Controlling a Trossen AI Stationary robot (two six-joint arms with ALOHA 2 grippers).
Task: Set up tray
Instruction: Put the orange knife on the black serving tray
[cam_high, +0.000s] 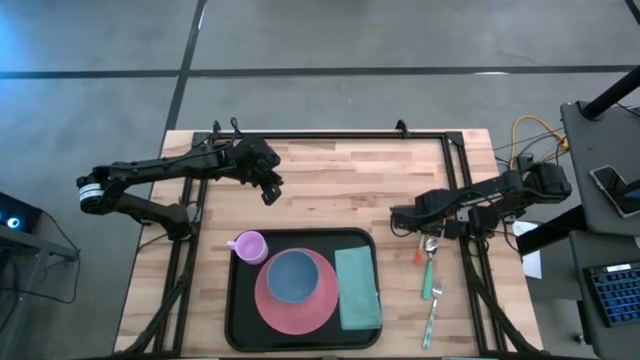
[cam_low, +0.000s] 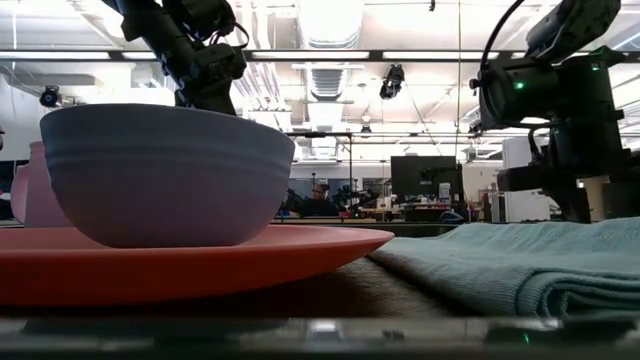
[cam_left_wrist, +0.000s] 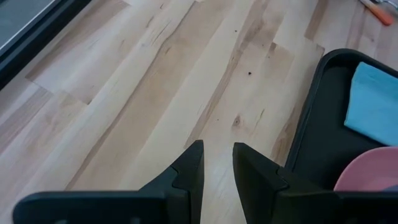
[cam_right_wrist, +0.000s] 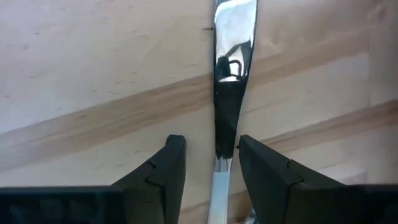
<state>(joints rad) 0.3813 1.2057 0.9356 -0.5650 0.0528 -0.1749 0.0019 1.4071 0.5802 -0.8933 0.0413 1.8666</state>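
- Already the tray (cam_high: 235, 300) sits at the near middle of the bench (cam_high: 340, 180), and most of the setting seems to be on it.
- A pink plate (cam_high: 290, 305) lies on the tray with a blue-grey bowl (cam_high: 293, 276) standing on it.
- A folded teal napkin (cam_high: 358, 290) lies flat on the right part of the tray, just beside the plate.
- A small purple cup (cam_high: 249, 246) stands at the tray's far left corner, at or over the rim; I cannot tell which.
- Cutlery is what looks left: an orange-handled piece (cam_high: 421, 252), a green-handled piece (cam_high: 426, 275) and a pale fork (cam_high: 432, 312) lie on the bare bench just right of the tray, not on it.
- The right claw (cam_high: 403, 218) hangs low over the far end of that cutlery. Its wrist view shows the fingers (cam_right_wrist: 171, 165) apart, one on each side of a shiny metal utensil (cam_right_wrist: 231, 81), which lies flat on the wood and is not yet pinched.
- The left claw (cam_high: 271, 190) hovers over bare bench beyond the tray's far left corner, its fingers (cam_left_wrist: 189, 171) nearly together with a narrow gap, holding nothing.
- By my judgement the plate, bowl, napkin and cup are done, and the cutlery remains to be moved across.
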